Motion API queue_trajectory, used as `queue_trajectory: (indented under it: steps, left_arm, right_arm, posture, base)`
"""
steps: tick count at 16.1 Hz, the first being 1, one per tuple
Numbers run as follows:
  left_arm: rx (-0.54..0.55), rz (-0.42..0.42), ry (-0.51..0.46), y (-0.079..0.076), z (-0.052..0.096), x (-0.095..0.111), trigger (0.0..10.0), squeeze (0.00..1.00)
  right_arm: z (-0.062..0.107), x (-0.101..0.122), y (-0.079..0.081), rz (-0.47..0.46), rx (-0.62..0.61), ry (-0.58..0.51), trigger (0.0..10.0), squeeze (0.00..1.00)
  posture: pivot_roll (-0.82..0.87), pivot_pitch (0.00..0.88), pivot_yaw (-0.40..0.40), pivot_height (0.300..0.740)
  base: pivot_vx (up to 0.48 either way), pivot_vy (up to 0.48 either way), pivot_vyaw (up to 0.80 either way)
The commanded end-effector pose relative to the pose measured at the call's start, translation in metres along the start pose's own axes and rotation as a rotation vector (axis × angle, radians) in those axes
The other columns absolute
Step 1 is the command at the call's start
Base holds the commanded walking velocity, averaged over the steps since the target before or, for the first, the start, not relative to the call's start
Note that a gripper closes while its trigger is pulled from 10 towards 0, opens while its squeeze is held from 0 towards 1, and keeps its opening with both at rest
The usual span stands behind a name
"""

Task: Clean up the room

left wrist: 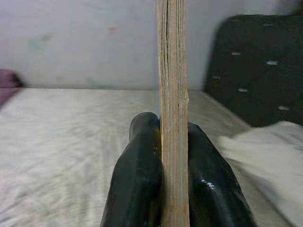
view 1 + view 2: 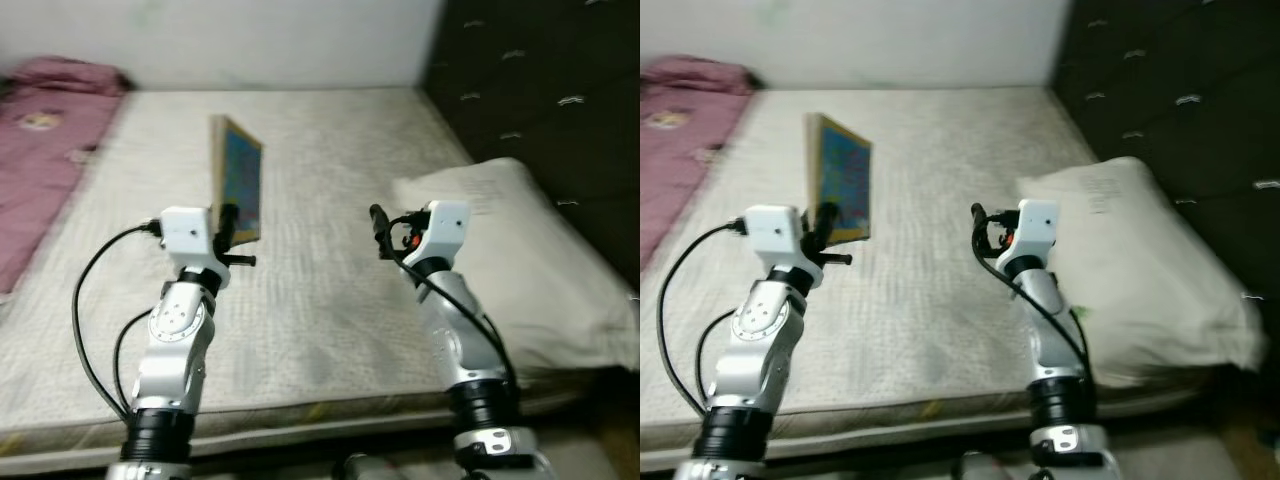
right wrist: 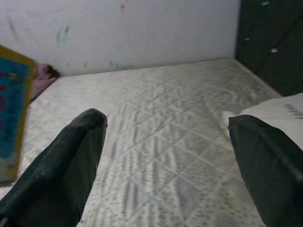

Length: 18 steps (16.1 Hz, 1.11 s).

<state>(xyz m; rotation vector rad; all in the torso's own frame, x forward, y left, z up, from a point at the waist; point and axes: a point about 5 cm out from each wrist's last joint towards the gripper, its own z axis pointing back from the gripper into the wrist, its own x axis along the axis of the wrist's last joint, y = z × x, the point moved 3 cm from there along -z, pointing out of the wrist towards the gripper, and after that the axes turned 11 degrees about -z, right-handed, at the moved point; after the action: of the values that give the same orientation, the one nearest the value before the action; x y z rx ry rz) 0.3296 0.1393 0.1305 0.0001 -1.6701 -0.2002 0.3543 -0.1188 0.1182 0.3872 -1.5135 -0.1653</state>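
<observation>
My left gripper is shut on the lower edge of a thin book with a blue and yellow cover, holding it upright above the bare mattress. In the left wrist view the book's page edge stands pinched between both black fingers. My right gripper hovers open over the mattress beside a white pillow, with nothing between its fingers. The book's cover also shows at the edge of the right wrist view.
A pink blanket lies along the mattress's left side. A dark tufted headboard stands on the right, and a white wall runs behind the bed. The mattress's front edge is close to my body.
</observation>
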Motion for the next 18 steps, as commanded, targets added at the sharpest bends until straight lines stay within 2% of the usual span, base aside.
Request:
queue_trajectory:
  steps: [1,8,18]
  left_arm:
    - [0.007,-0.003,-0.047,0.0022,-0.0036,0.0123,10.0,0.00]
    - [0.018,-0.004,-0.047,0.0032,-0.0035,0.0121,10.0,0.00]
    - [0.054,0.011,-0.037,0.0071,-0.0042,0.0098,10.0,0.00]
  right_arm:
    - [-0.0008,0.0030,0.0005,0.003,0.005,-0.006,10.0,0.00]
    - [-0.0011,0.0029,0.0002,0.012,0.007,-0.003,10.0,0.00]
    - [-0.0017,0.0031,-0.0007,0.023,0.009,-0.002,10.0,0.00]
  posture:
    - [-0.09,0.000,-0.003,0.740]
    - [-0.10,0.000,-0.007,0.740]
    - [-0.10,0.000,-0.013,0.740]
  base:
    - [0.000,-0.368,0.00]
    - [0.000,-0.359,0.00]
    - [0.000,0.000,0.00]
